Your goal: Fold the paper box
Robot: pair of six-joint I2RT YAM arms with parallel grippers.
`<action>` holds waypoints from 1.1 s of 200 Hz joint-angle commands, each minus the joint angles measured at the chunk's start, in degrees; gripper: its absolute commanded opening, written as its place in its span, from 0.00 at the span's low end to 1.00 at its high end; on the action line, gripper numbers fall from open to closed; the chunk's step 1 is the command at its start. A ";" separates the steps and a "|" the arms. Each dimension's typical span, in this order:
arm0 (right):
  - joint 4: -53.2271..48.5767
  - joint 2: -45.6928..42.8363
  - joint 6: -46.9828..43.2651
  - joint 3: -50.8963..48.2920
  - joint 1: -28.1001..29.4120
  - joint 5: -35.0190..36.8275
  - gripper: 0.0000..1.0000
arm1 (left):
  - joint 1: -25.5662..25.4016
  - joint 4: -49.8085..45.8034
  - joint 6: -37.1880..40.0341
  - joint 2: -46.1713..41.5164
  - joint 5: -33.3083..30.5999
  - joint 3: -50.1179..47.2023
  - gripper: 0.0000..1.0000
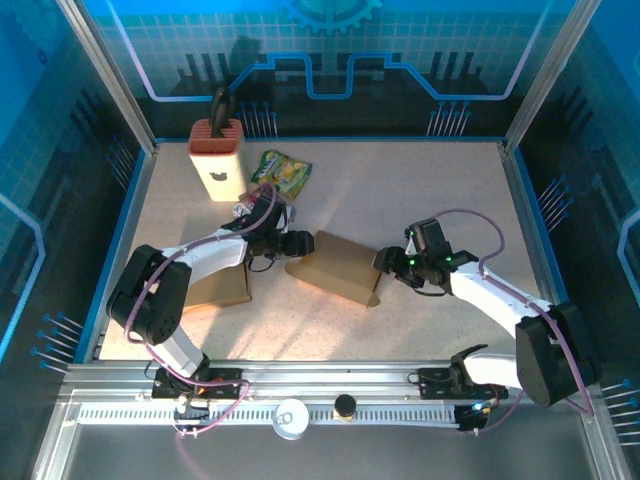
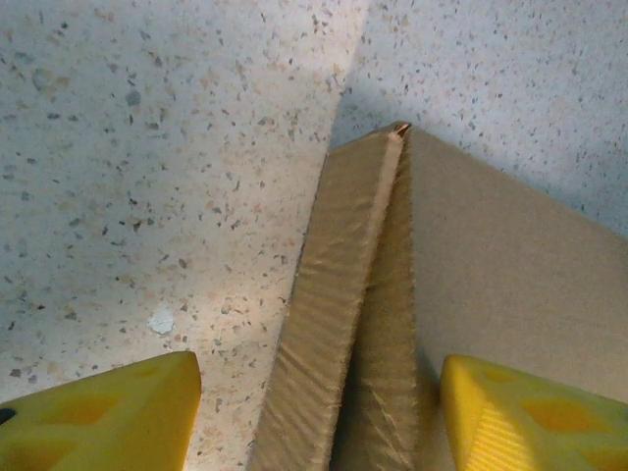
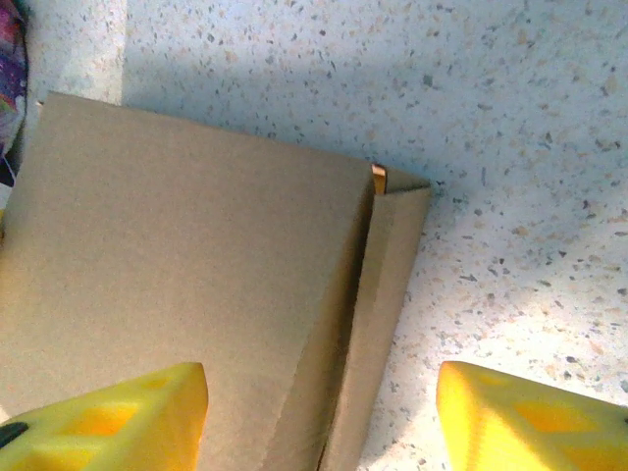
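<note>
A brown paper box (image 1: 335,265) lies folded low on the speckled table (image 1: 430,200), mid-table. My left gripper (image 1: 300,243) is at its left end. In the left wrist view that gripper (image 2: 319,417) is open, its yellow fingers (image 2: 108,412) standing either side of the box's upright side flap (image 2: 343,294) without touching it. My right gripper (image 1: 385,265) is at the box's right end. Seen from the right wrist, this gripper (image 3: 319,417) is open too, one finger over the box top (image 3: 196,275), the other over bare table beyond the narrow side flap (image 3: 388,294).
A second flat cardboard piece (image 1: 215,288) lies under the left arm. A tan holder with a dark handle (image 1: 217,150) and a green snack bag (image 1: 282,172) stand at the back left. Blue walls enclose the table; a metal rail (image 1: 330,385) runs along the near edge.
</note>
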 commanded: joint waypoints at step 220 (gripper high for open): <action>3.84 12.81 -9.13 2.33 -2.66 -7.22 0.32 | -5.35 14.83 -8.62 -5.80 1.50 -16.85 0.41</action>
